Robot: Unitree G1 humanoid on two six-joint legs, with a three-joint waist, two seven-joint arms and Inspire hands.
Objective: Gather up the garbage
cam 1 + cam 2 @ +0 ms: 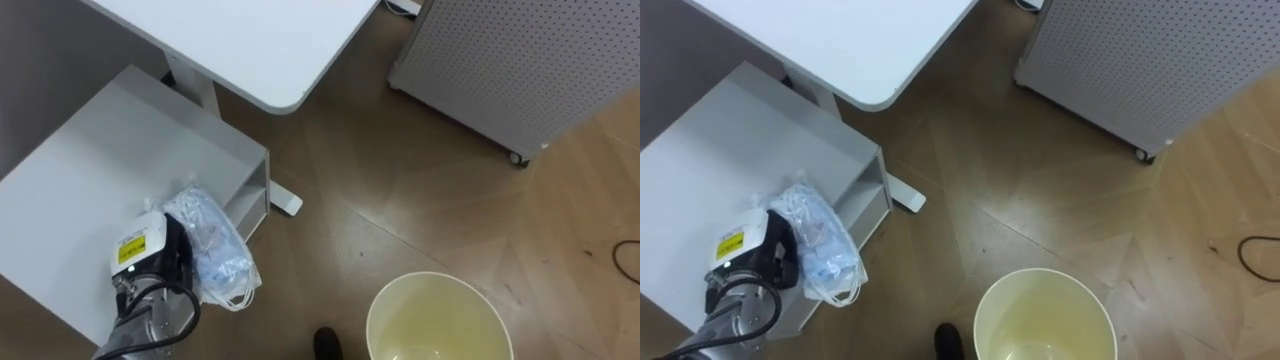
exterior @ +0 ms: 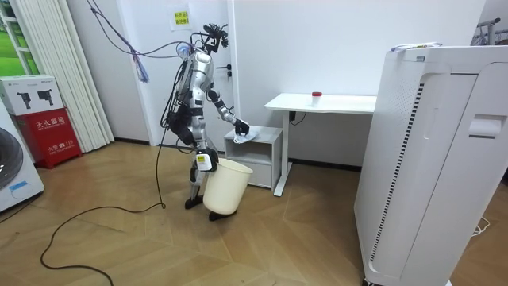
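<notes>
Now, your left hand [image 1: 150,262] meets the crumpled plastic bag [image 1: 215,250] on the white cabinet [image 1: 100,150], grip impossible to tell; be sure it is clamped while swinging to the bin [image 1: 440,305].

Both eye views are looking steeply down from the head, close above the cabinet [image 1: 100,170] at 9 o'clock and the bin [image 1: 440,300] at 5 o'clock. The room view is standing well off, facing the robot's side, sharing cabinet, bin and desk [image 2: 333,102].
</notes>
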